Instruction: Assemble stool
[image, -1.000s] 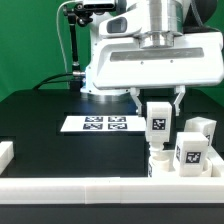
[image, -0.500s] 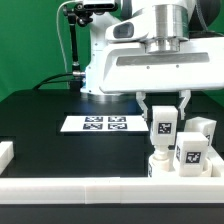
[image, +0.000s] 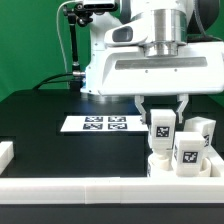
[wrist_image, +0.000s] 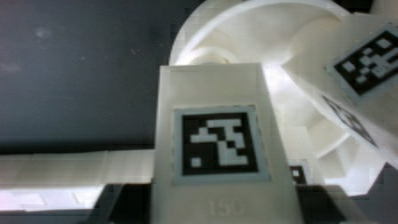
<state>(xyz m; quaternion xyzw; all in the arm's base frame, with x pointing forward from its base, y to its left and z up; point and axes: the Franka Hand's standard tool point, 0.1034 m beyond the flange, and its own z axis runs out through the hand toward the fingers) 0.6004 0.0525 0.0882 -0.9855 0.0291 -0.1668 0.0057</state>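
On the exterior view's right, near the front rail (image: 100, 189), the arm hangs over the black surface (image: 40, 125) with its gripper (image: 161, 112) straddling one leg (image: 160, 127) of the stool. Compared with a second ago, the arm has shifted toward the exterior view's right and come down, and the fingers (image: 141, 108) still sit on both sides of the leg's upper end. They appear clamped on the leg, and the wrist view agrees: the leg (wrist_image: 217, 130) fills the middle of the picture, tag facing the camera, with dark finger pads at its sides.

The seat (image: 178, 164) lies flat just behind the front rail, and the held leg stands upright with its lower end at the seat's top. Whether it is already seated in a hole or only touching I cannot tell. A second leg (image: 190, 152) stands on the seat just to the exterior view's right, and a third (image: 202, 130) shows behind it, farther back. In the wrist view the seat (wrist_image: 249, 35) curves away beyond the leg.

The marker board (image: 98, 124) lies well apart on the exterior view's left.

My judgement is that the descent means this leg is being set or screwed into the seat; the fit needs it kept upright.
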